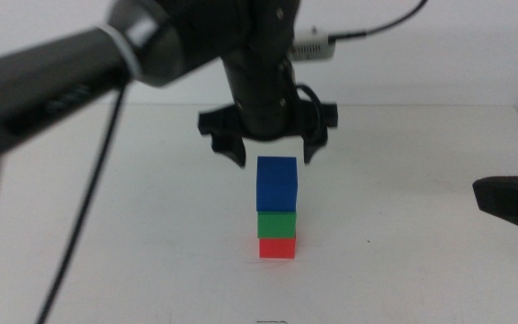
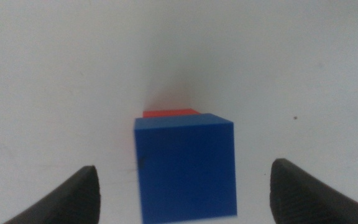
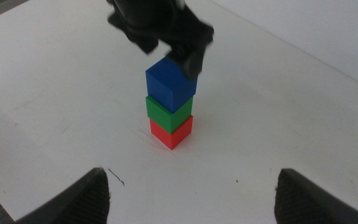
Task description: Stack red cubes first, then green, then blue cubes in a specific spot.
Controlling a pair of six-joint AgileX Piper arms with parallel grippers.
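Hovers with jaws spread just above the blue cube (image 1: 276,183), left end effector (image 1: 269,147) evidently clear of the finished blue cube-on-green cube (image 1: 276,223)-on-red cube (image 1: 277,247) tower mid-table (image 1: 151,216); right end effector (image 3: 191,199) open, waiting aside.

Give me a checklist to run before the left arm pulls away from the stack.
1. Order red, green, blue from the bottom: ok. The red cube carries the green cube, with the blue cube on top.
2. Left claw open: ok, jaws spread wide.
3. Jaws clear of the blue cube: ok, gaps show on both sides in the left wrist view.
4. Cubes squarely aligned: looks ok.
5. Right claw clear of the stack: ok, waiting at the table's right side, open.
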